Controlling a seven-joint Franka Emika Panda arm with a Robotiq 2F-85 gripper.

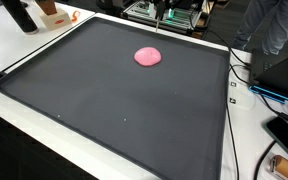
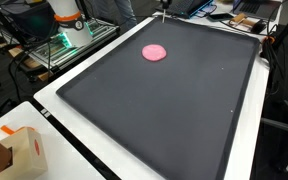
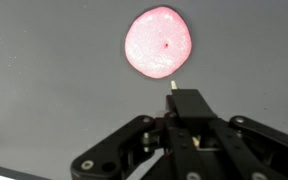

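Smooth, soft-looking pink round disc (image 3: 158, 42) near an edge of the matte black mat (image 3: 44, 90); black gripper (image 3: 187, 98) well above the mat, jaws closed.

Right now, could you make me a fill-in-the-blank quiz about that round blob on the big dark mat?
The flat, round, soft-looking blob is coloured ____. It lies on a large dark rectangular mat that covers a ____ table. The number of things lying on the mat is ____.
Missing words: pink; white; one.
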